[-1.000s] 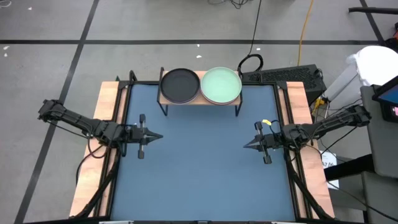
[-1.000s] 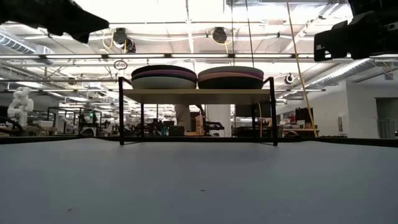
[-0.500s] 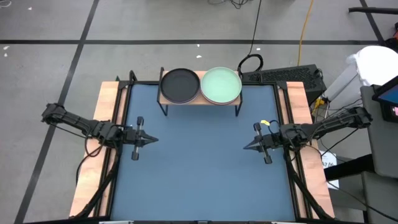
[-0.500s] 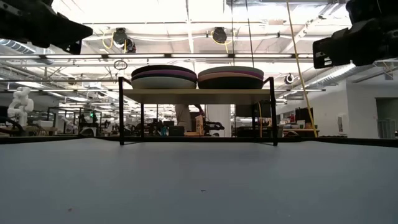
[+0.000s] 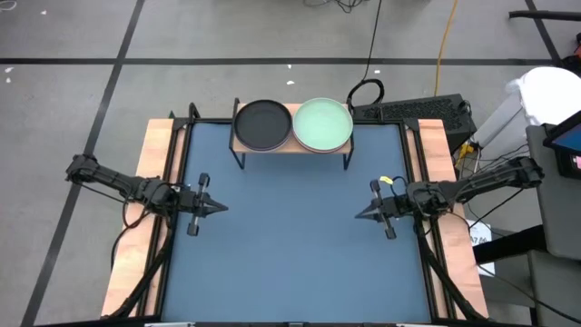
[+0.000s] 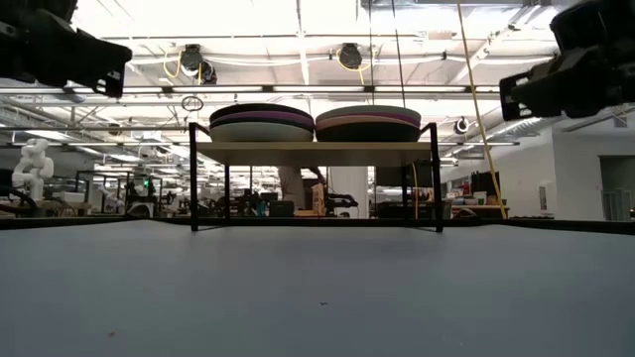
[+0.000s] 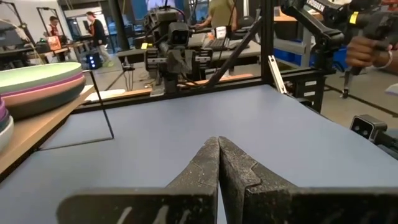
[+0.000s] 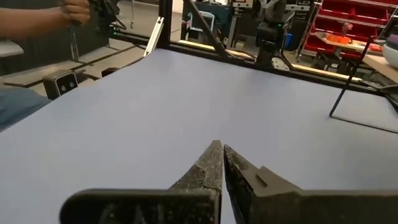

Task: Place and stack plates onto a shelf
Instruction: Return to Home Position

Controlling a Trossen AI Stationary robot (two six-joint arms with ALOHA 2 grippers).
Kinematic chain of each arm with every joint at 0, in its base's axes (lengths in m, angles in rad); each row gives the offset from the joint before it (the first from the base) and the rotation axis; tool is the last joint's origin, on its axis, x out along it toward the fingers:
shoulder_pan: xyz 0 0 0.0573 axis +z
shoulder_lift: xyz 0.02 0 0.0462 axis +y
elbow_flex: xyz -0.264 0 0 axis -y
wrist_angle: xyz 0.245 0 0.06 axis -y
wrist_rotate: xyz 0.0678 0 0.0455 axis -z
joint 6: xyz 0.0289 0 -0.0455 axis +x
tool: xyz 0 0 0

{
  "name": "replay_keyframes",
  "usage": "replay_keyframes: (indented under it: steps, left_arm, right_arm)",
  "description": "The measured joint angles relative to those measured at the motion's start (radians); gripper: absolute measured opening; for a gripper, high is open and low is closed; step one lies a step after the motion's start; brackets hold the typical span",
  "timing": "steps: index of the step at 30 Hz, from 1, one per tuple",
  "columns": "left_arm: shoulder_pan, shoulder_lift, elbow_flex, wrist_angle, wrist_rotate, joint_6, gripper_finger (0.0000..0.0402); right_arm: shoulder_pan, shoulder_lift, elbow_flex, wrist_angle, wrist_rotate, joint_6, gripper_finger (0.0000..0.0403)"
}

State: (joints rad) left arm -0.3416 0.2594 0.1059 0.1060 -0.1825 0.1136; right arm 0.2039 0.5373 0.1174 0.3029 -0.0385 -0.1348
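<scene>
Left gripper (image 5: 221,207): fingers closed, over the table's (image 5: 290,254) left side. Shelf (image 6: 317,147): between both grippers, well apart from each. It holds two plate stacks, charcoal plate (image 5: 262,124) topping one, mint green plate (image 5: 322,124) the other. Right gripper (image 5: 358,215): closed. Keyboard (image 5: 413,109) to the right of the shelf.

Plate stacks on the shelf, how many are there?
2, on the shelf: one topped by a black plate at left, one by a green plate at right. Lower plates partly hidden.

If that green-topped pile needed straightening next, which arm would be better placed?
Right, probably. The right gripper, shut and empty, sits on the mint green plate's side of the table; the left gripper is nearer the charcoal plate.
</scene>
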Motion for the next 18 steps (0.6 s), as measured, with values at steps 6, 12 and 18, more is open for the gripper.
replay_keyframes:
  steps: [6,12,18]
  left_arm:
    - [0.000,-0.047,-0.036,0.001,0.000,-0.004,0.0001]
    - [0.020,-0.106,-0.064,-0.015,0.003,-0.018,0.0001]
    - [0.034,-0.172,-0.065,-0.089,0.010,-0.020,0.0001]
  right_arm:
    - [0.000,0.000,-0.080,0.149,0.006,0.014,0.0000]
    - [-0.001,0.000,-0.091,0.134,0.007,0.023,0.0000]
    - [-0.001,-0.016,-0.092,0.116,0.007,0.021,0.0000]
